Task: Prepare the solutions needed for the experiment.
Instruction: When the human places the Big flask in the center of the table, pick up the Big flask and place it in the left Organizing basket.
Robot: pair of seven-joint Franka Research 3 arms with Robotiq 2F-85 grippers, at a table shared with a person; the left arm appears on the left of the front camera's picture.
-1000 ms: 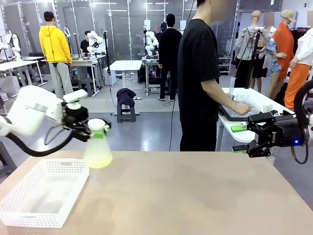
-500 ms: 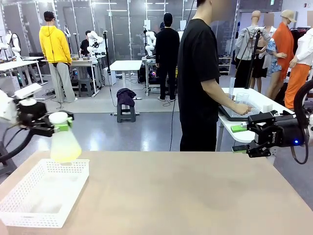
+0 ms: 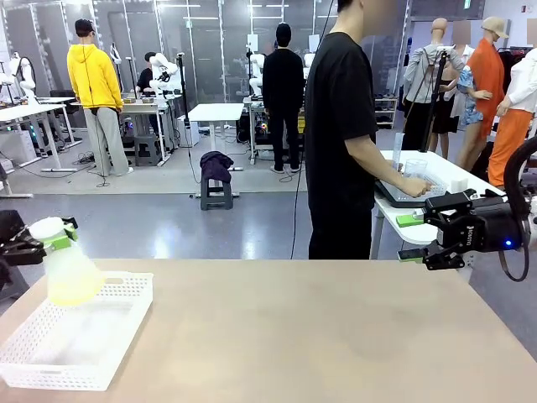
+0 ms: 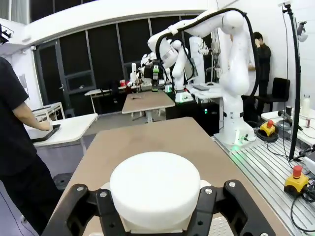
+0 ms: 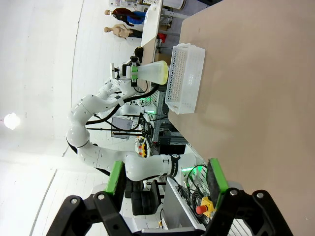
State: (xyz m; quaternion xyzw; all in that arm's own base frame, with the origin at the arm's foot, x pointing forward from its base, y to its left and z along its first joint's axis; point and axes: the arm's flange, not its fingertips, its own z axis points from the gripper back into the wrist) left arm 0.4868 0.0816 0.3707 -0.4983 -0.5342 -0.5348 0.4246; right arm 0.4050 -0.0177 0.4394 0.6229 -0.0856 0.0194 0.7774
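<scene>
Leftward goes the left gripper (image 3: 52,241), now half cut off at the frame edge, clamped on the neck of the flask (image 3: 69,270) holding the solutions (image 3: 74,290) above the white basket (image 3: 50,369). From the left wrist its white cap (image 4: 155,183) hides the liquid. Right gripper (image 3: 413,238) hangs agape, empty.

The left gripper (image 3: 42,241) is clamping the neck of a conical flask (image 3: 67,270) at the far left edge — the flask is hanging upright over the far left corner of the white mesh basket (image 3: 126,323), with pale yellow liquid (image 3: 74,290) sitting in its wide base and a white cap (image 3: 46,227) on top. The basket is resting on the tan table (image 3: 319,336). At the right, the right gripper (image 3: 411,238) is hovering off the table's far right edge — its green-padded fingers standing apart, holding nothing. Behind it, a person in a black shirt (image 3: 340,134) is standing side-on, one hand (image 3: 414,185) reaching onto a white side table (image 3: 424,228).
</scene>
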